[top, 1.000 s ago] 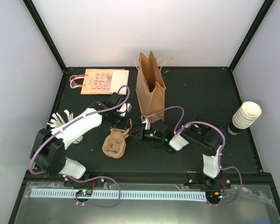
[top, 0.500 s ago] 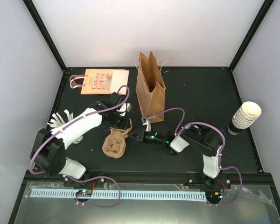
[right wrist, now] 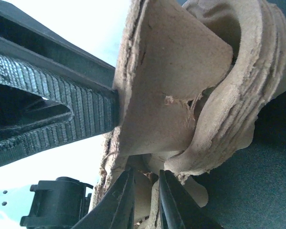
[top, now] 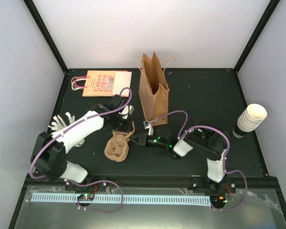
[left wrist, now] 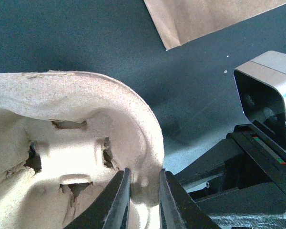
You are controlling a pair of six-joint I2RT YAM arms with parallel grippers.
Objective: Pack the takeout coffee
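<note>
The takeout coffee is not in view in any frame. A stack of brown moulded pulp cup trays (top: 117, 147) lies in front of the upright, open brown paper bag (top: 153, 91). My left gripper (top: 129, 128) is shut on the stack's raised far rim; the left wrist view shows both fingers pinching the curved pulp edge (left wrist: 133, 143). From the right, my right gripper (top: 136, 139) is shut on the trays' torn layered edge (right wrist: 181, 95). Its wrist view shows its jaws (right wrist: 146, 191) clamping a thin pulp flap, close beside the left gripper's ribbed finger (right wrist: 52, 105).
A nested stack of lidless cream cups (top: 252, 117) leans at the table's right edge on a dark base. A pink printed bag (top: 102, 82) lies flat at the back left. A bunch of white sticks sits by the left arm. The paper bag's bottom corner (left wrist: 205, 19) shows just beyond the trays.
My right gripper has crept a little leftward onto the tray stack. The left arm and the trays have barely moved.
</note>
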